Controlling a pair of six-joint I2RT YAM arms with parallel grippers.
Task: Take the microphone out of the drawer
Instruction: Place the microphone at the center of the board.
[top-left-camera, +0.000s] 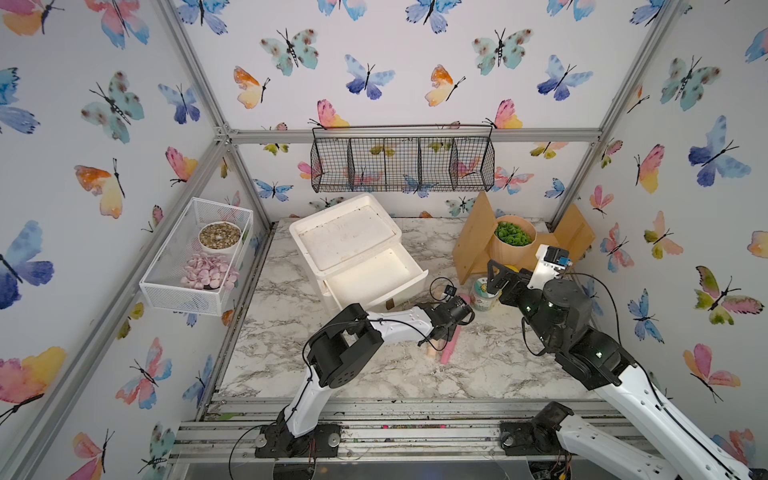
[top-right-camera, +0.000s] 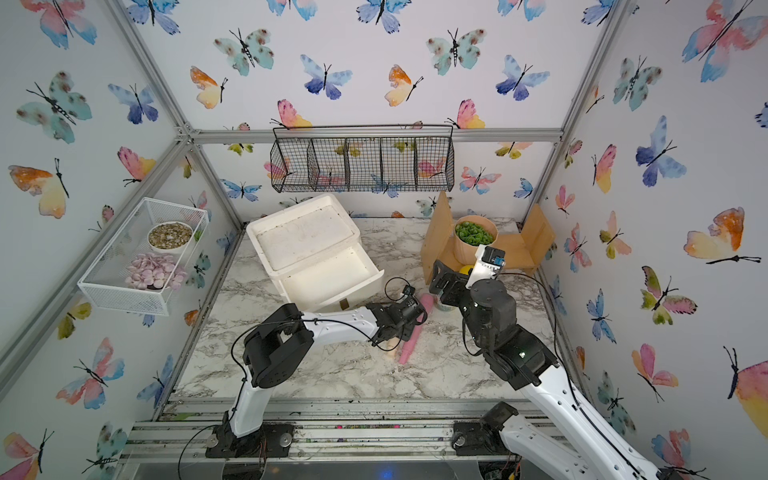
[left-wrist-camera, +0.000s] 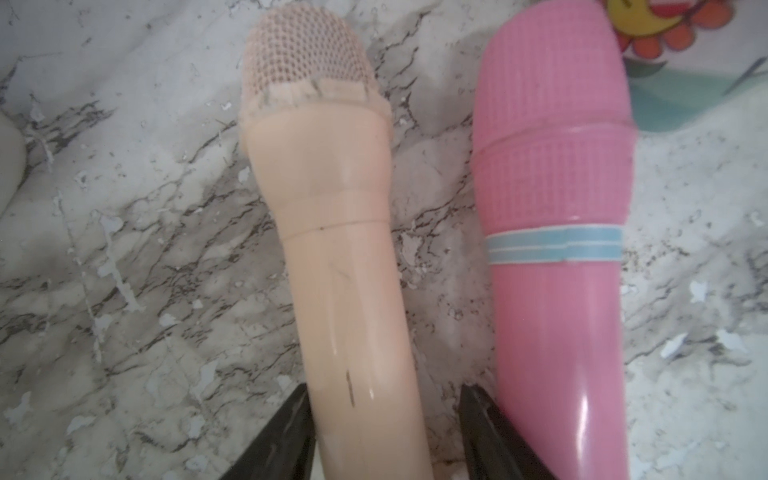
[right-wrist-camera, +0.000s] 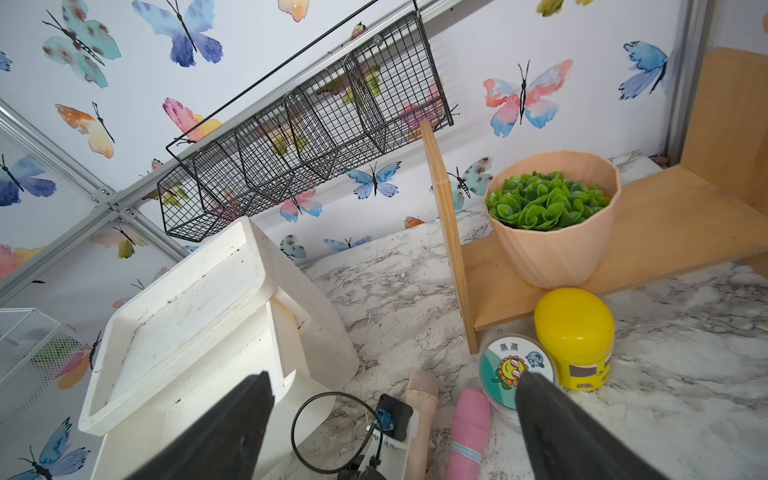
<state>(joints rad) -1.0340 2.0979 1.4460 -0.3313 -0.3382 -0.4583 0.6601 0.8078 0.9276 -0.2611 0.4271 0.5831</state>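
The white drawer (top-left-camera: 370, 276) stands pulled out of its cabinet with nothing in it, as both top views show. A beige microphone (left-wrist-camera: 340, 249) with a mesh head lies on the marble table in front of the drawer, and a pink microphone (left-wrist-camera: 557, 249) lies right beside it. My left gripper (left-wrist-camera: 384, 399) straddles the beige handle. One finger is close against it and a clear gap shows at the other, so the jaws are open. In a top view the left gripper (top-left-camera: 442, 332) hides most of the beige one (top-left-camera: 432, 351). My right gripper (right-wrist-camera: 395, 378) hangs wide open and holds nothing.
A round tub with a sunflower lid (right-wrist-camera: 515, 370) and a yellow jar (right-wrist-camera: 575, 336) stand by the microphones' heads. Behind them is a wooden shelf (top-left-camera: 469, 245) with a potted plant (top-left-camera: 513, 235). A black wire basket (top-left-camera: 403, 162) hangs on the back wall.
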